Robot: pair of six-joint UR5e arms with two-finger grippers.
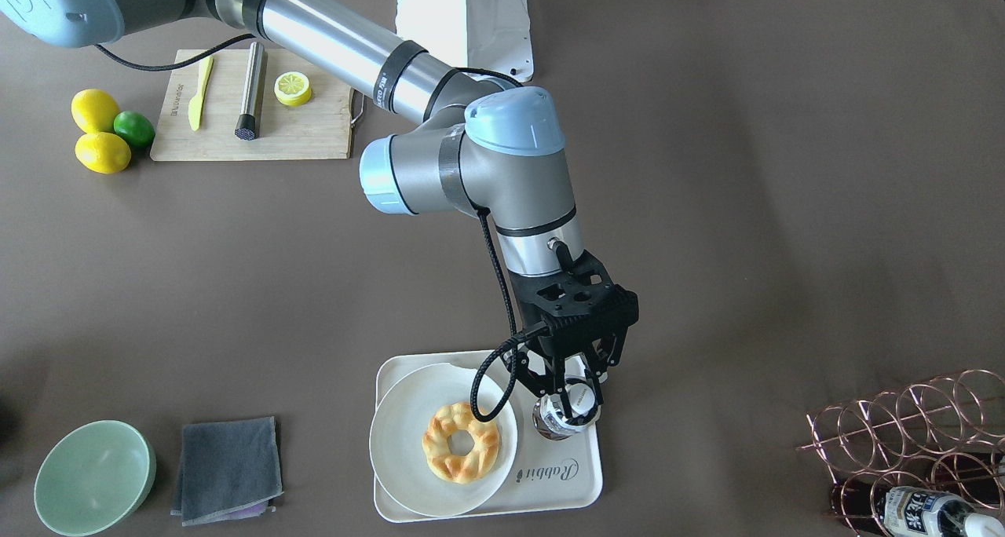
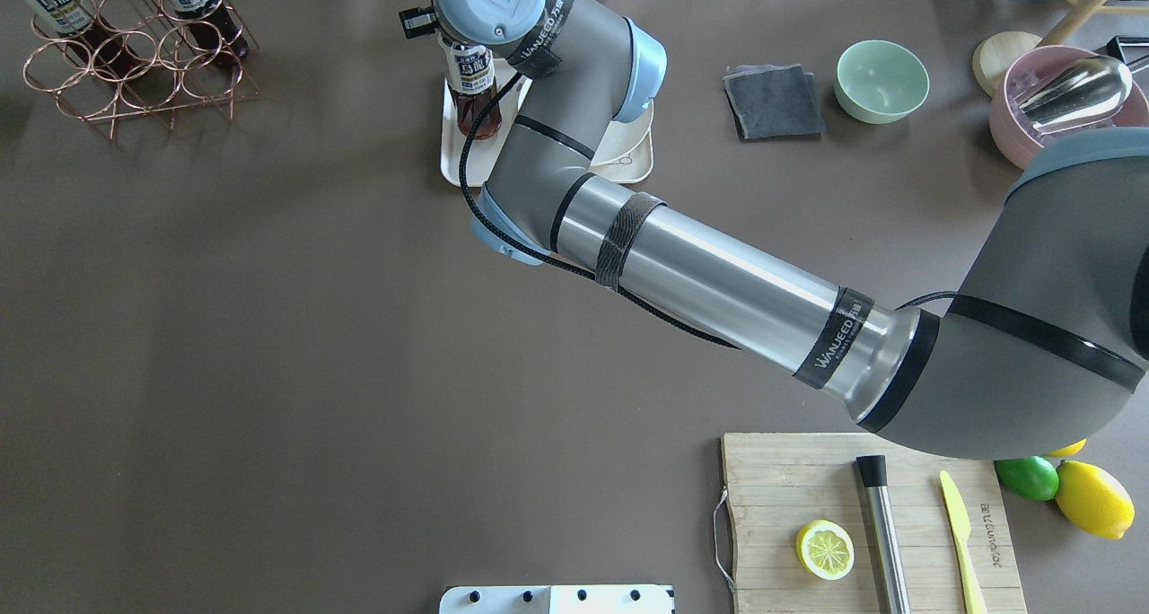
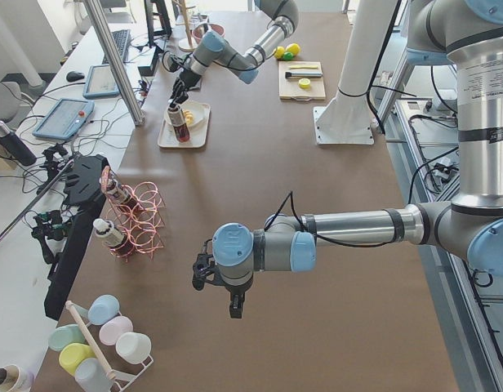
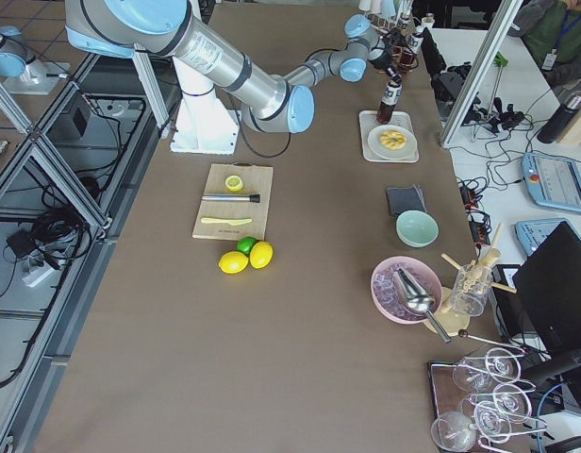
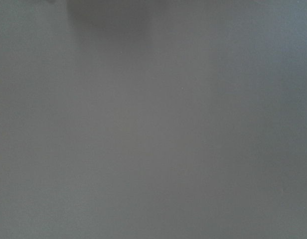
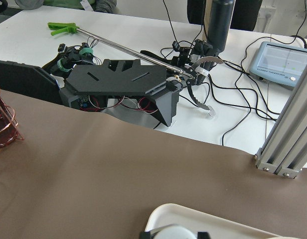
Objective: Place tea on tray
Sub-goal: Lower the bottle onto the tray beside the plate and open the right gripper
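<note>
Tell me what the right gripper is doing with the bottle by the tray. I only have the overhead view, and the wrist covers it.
Observer: From the front, the right gripper looks closed on the white cap of the bottle.
Operator: Is the bottle upright?
Observer: Yes. It stands upright on a corner of the tray, beside the plate, not on it.
Operator: What is on that plate? The arm hides it from me.
Observer: One ring-shaped pastry.
</note>
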